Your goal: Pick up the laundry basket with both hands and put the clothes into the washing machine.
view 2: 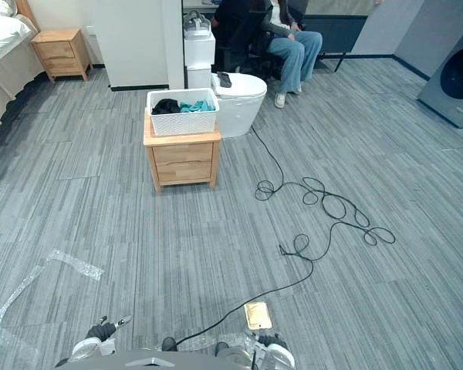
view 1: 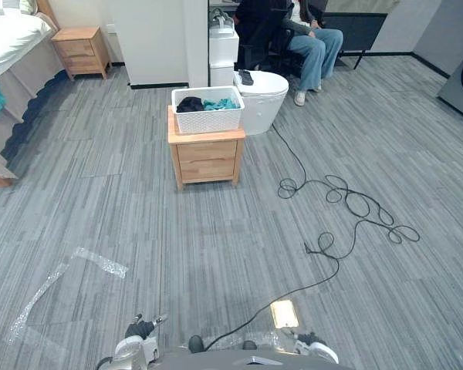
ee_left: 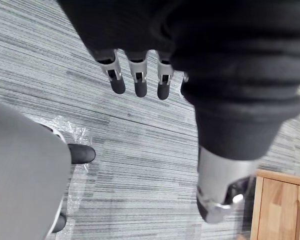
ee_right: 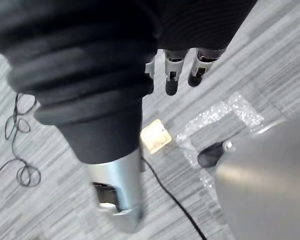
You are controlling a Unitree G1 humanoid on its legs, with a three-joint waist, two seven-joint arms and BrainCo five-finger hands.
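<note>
Left eye view: basket (view 1: 208,112) well ahead, both hands low and empty.
Down at the sides, the left hand (ee_left: 140,82) hangs with fingers straight and loose, nothing in it. The right hand (ee_right: 171,80) is the same, fingers relaxed and holding nothing. The white basket sits on a wooden stand (view 1: 207,158), far forward of both hands and a touch toward the left hand's side, so I'd call the left hand nearer, by a shade. Inside it lie the clothes (view 1: 204,103), dark and teal. Its long axis runs crosswise, one short end toward each hand's side, which should suit a two-handed lift once the gap is closed. And the washer (view 2: 454,77) stands far off, forward and out past the right hand.
</note>
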